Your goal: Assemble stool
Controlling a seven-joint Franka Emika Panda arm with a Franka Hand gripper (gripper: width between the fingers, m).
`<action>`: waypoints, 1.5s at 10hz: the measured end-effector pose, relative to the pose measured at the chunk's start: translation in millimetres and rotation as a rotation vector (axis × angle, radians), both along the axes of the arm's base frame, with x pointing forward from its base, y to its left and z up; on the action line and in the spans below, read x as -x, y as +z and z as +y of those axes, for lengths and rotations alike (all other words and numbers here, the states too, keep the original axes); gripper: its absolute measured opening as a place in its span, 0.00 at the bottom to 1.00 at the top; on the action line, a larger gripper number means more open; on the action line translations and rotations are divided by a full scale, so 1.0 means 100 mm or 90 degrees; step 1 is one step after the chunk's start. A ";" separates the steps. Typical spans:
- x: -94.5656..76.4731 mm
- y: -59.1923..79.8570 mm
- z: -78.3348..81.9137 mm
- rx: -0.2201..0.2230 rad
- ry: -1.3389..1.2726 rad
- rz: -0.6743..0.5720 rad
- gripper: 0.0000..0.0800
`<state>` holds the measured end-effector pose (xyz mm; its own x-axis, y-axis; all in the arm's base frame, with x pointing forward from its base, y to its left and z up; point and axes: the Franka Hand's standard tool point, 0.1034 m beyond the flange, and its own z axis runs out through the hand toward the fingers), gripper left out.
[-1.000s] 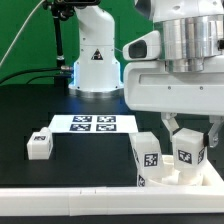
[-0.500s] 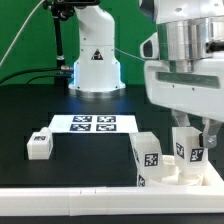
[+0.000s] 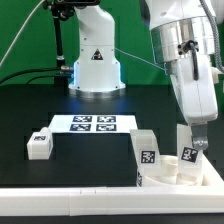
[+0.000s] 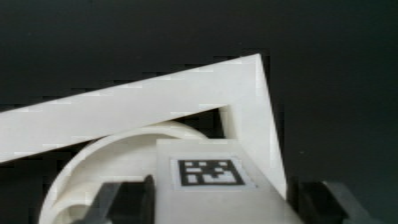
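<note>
Worktop scan, starting at the exterior view's left: one loose leg lies alone on the black surface, right by the marker board's near left corner, likely parked where the arm can fetch it later. Next along, in the middle, the marker board lies flat with its four tags, and behind it on the far side stands the robot base. Along the near edge runs the white border rail, which looks like a stop to brace parts against.

Now the action, over at the exterior view's right! The seat disc sits tucked into the near right corner against that rail, presumably so it can't slide while legs go in. One upright leg stands in its left side. Just right of it, a second leg stands in the disc too, its tag a little askew, directly beneath the arm. The wrist view shows the fingers parted, one on each side of this second leg, but not gripping it. My read: this leg is in its socket, though maybe not fully home, and the loose one is yet to be fitted.
</note>
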<state>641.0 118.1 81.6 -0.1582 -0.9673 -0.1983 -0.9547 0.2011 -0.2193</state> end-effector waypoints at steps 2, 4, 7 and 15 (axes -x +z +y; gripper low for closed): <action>0.06 0.05 0.06 0.003 0.097 0.024 0.73; 0.09 0.21 0.07 0.018 0.258 0.024 0.80; 0.07 0.31 0.07 0.053 0.450 -0.014 0.81; -0.01 0.35 0.09 0.215 1.073 -0.094 0.81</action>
<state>642.4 127.0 117.1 0.9929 -0.0336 0.1145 -0.0178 -0.9905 -0.1361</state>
